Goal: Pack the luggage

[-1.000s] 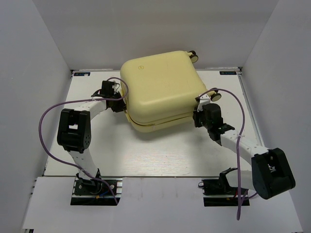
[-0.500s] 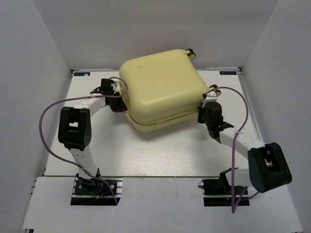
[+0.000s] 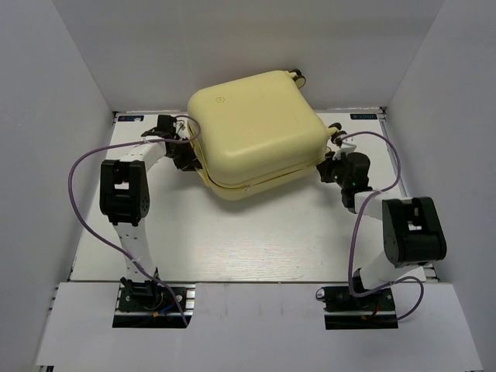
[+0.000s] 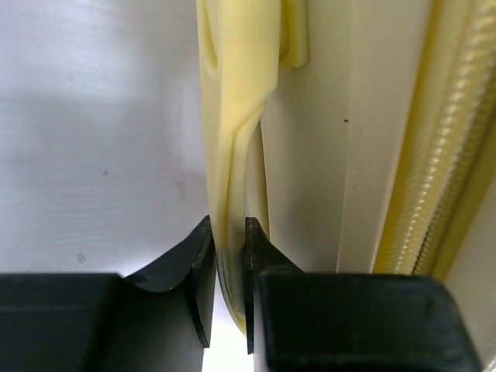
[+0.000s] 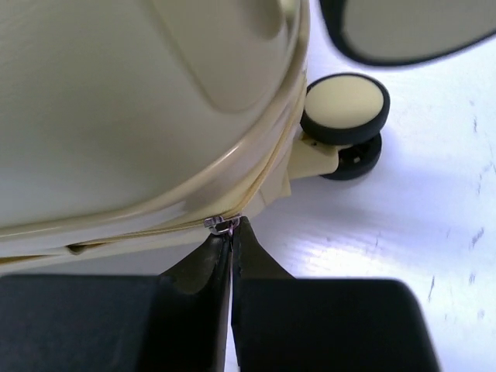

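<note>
Left jaws: clamping the luggage's [image 3: 256, 132] yellow flap [image 4: 232, 178].
Right jaws: clenched, zipper pull [image 5: 222, 225] at their tips.
Risk: if we tug hard, the pull slips free.

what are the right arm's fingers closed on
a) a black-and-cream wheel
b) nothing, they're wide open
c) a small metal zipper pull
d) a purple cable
C: the right fingers meet on the small metal zipper pull at the seam of the large pale yellow hard-shell suitcase, clear of its black-and-cream wheel.
</note>
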`<state>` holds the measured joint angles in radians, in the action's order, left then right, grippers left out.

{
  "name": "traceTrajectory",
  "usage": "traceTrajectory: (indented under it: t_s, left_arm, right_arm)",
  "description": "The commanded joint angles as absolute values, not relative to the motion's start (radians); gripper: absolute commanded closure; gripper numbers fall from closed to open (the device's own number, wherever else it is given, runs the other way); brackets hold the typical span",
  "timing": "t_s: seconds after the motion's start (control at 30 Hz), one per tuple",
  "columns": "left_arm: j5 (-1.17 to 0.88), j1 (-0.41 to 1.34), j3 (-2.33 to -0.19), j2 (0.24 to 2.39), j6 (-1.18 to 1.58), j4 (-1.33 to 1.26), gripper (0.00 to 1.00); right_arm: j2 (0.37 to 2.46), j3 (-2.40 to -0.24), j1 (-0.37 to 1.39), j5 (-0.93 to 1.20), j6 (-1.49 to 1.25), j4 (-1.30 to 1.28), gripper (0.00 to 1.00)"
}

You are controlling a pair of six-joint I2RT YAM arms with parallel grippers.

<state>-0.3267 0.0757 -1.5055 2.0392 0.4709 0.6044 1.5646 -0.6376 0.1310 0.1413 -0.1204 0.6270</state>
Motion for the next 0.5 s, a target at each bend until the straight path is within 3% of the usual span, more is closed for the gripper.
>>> traceTrajectory:
  t_s: [0.0, 0.33, 0.47]
  left_arm:
    - [-0.134, -0.035, -1.538, 2.115, 0.362, 0.712, 1.00]
    - [-0.092, -0.103, -1.724, 2.207, 0.356, 0.790, 1.00]
    - [-0.080, -0.110, -1.789, 2.244, 0.350, 0.816, 1.00]
  right_arm:
    - [1.638, -0.727, 0.014, 0.127, -0.106, 0.755, 1.00]
    - [1.776, -0.839, -0.083, 0.152, -0.149, 0.834, 1.00]
    - [1.851, -0.946, -0.126, 0.262, -0.190, 0.847, 1.00]
